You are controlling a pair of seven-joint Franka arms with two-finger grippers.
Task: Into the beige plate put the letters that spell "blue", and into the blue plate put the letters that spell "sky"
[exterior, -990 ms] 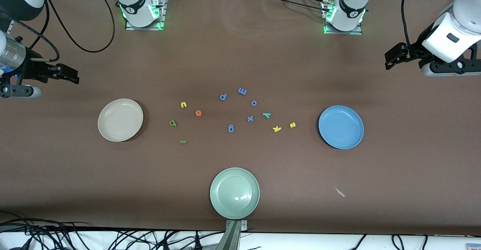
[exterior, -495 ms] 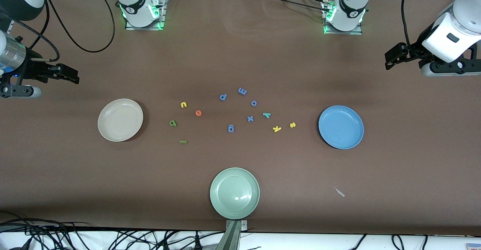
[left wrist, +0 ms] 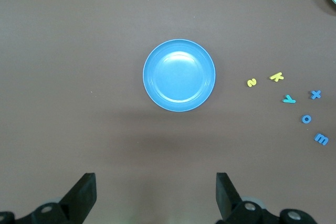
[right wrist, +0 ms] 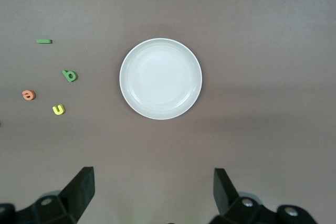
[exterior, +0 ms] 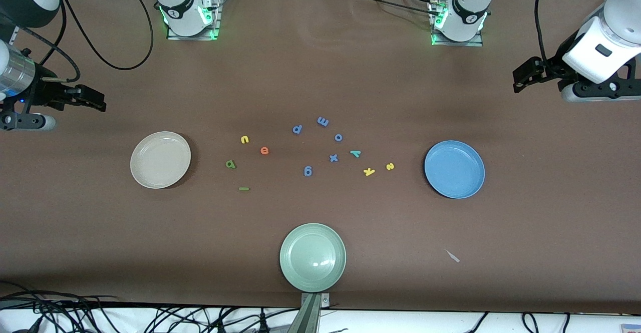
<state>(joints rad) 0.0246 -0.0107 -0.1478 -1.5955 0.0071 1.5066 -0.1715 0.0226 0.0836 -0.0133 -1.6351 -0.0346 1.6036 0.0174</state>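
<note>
The beige plate (exterior: 160, 159) (right wrist: 160, 78) lies toward the right arm's end, the blue plate (exterior: 454, 169) (left wrist: 179, 75) toward the left arm's end. Beside the beige plate lie the yellow u (exterior: 244, 139), orange e (exterior: 264, 150), green b (exterior: 230, 163) and green l (exterior: 244, 189). Beside the blue plate lie the yellow s (exterior: 390, 166), yellow k (exterior: 369, 172) and teal y (exterior: 355, 153). My right gripper (exterior: 96, 100) (right wrist: 154, 190) hangs open over the table's right-arm end. My left gripper (exterior: 521, 75) (left wrist: 156, 192) hangs open over the left-arm end. Neither holds anything.
A pale green plate (exterior: 312, 257) sits near the table edge closest to the front camera. Several blue letters lie mid-table, among them an m (exterior: 323, 121), an o (exterior: 338, 137) and an x (exterior: 333, 157). A small pale scrap (exterior: 453, 256) lies nearer the camera than the blue plate.
</note>
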